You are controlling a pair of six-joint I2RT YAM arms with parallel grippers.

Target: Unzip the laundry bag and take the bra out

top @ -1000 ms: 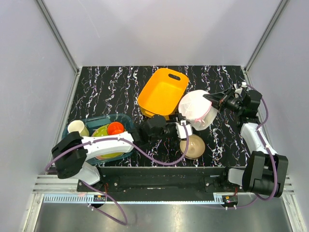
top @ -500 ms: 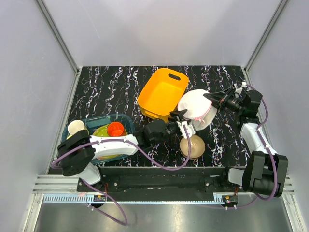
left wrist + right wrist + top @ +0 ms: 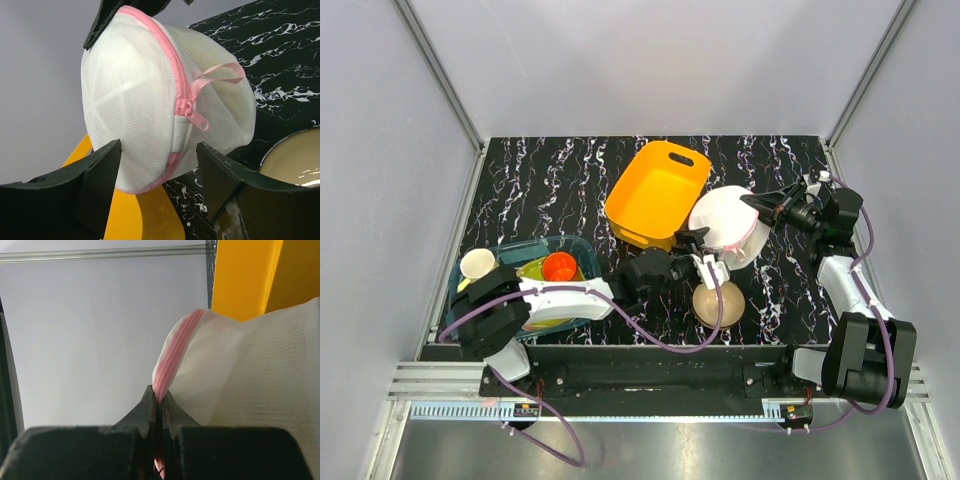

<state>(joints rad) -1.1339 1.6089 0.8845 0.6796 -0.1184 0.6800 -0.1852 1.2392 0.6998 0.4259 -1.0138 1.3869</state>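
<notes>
While the right arm (image 3: 850,280) reaches in from 3 o'clock, its jaws are clenched on the pink trim of the laundry bag (image 3: 728,226), pinching the rim at the bag's 2 o'clock edge in the overhead view. The right wrist camera shows the pink strip (image 3: 175,347) running straight into the closed jaws, with white mesh bunched beside it.

The left arm (image 3: 560,295) stretches across from 8 o'clock, its jaws spread wide and gripping nothing. They sit just short of the bag's 7 o'clock side. Seen from the left wrist, the bag (image 3: 165,100) fills the gap between the two open jaws, domed and standing on edge. Its zipper pull (image 3: 196,116) hangs at the middle of the trim, beside a pink ribbon loop (image 3: 215,77). The bra cannot be made out through the mesh.

An orange basket (image 3: 655,192) lies close against the bag at 9 o'clock. A tan bowl (image 3: 717,303) sits on the black marbled tabletop (image 3: 540,190) at the bag's 6 o'clock, right beside the left jaws. A blue tray (image 3: 575,243) of cups lies well apart at 8 o'clock.
</notes>
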